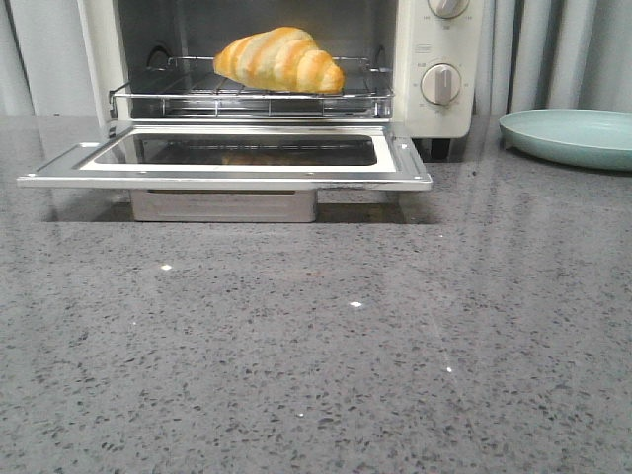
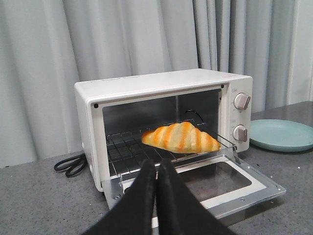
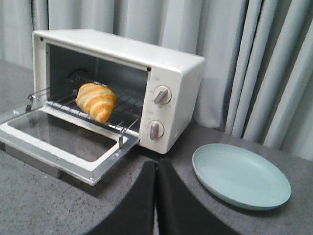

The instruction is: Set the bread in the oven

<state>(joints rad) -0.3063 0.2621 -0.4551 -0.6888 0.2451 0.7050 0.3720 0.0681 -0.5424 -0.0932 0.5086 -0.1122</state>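
Front view: oven [image 1: 439, 59] sits at the back of the grey speckled bench [image 1: 316, 346], door [image 1: 227, 163] dropped fully open and lying flat, glass panel facing up. Bread [image 1: 280, 59] is inside the oven, lying on the wire rack [image 1: 252, 94], which is pulled partway out over the door. It sits toward the knob side of the rack, not touching the oven walls. Two round knobs [image 1: 440, 84] are stacked on the oven's control panel.

Pale green plate [image 1: 568, 136] rests on the bench beside the oven on the knob side, clear of it, nothing on it.

Neither arm shows in the front view. Left wrist view: left pincer [image 2: 156, 169] has its two black fingers pressed together, closed on nothing, hanging in front of the oven door and apart from the bread. A black power cord [image 2: 72, 164] lies coiled on the bench beside the oven's far side from the knobs.

Right wrist view: right pincer [image 3: 156, 169] is likewise closed and holding nothing, between the oven door corner and the plate, touching neither. Grey curtains [image 3: 254, 63] hang behind the oven.
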